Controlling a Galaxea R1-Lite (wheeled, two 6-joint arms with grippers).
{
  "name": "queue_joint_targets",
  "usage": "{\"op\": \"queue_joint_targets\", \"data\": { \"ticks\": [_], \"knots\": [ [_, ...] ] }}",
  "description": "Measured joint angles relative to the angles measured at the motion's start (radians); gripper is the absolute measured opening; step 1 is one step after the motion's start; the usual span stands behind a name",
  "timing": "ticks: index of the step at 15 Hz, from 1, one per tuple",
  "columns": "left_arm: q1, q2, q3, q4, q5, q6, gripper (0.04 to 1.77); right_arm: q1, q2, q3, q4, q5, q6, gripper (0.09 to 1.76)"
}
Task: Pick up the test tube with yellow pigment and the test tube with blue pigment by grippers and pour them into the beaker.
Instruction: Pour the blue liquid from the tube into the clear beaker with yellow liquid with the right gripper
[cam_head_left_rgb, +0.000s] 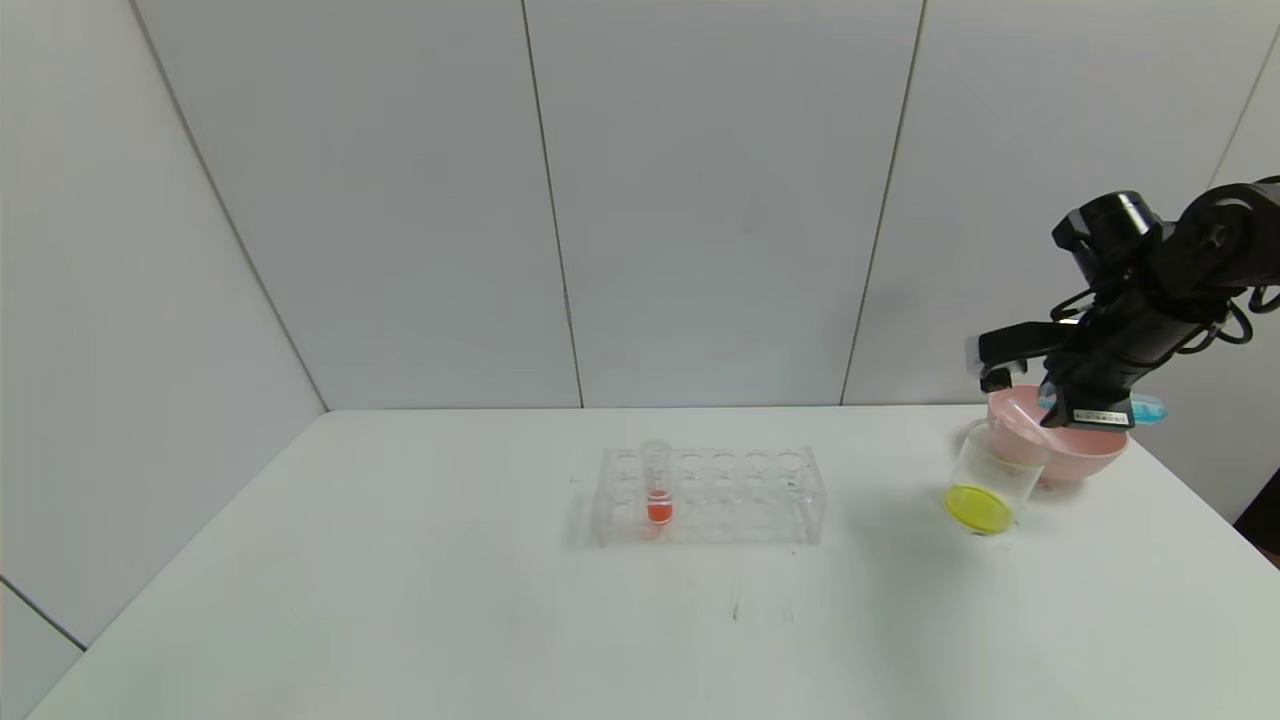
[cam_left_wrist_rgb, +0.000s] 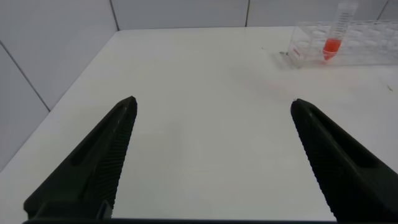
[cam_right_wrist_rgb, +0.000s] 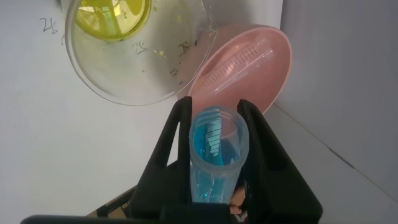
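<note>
1. Left gripper (cam_left_wrist_rgb: 211, 155) nearest, jaws wide apart, idle over table (cam_head_left_rgb: 400, 600).
2. Right gripper (cam_right_wrist_rgb: 214, 134) clamps blue tube (cam_right_wrist_rgb: 214, 155) near the right far corner.
3. Beaker (cam_head_left_rgb: 990, 485) holds yellow, beside pink bowl (cam_head_left_rgb: 1075, 455): centre the tube mouth over its rim, tip slowly.

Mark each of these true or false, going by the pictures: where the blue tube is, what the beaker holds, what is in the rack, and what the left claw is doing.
1. The right claw grips the test tube with blue pigment. True.
2. The beaker is empty. False: yellow liquid sits at its bottom.
3. The rack holds one orange-red tube. True.
4. The left claw holds a tube. False: it is open and empty.
</note>
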Motion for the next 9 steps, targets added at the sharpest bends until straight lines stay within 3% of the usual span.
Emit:
{"op": "queue_joint_targets", "data": {
  "ticks": [9],
  "knots": [
    [0.000,0.000,0.000,0.000,0.000,0.000,1.76,0.029,0.000,0.000,-0.029,-0.091,-0.031,0.54]
  ]
}}
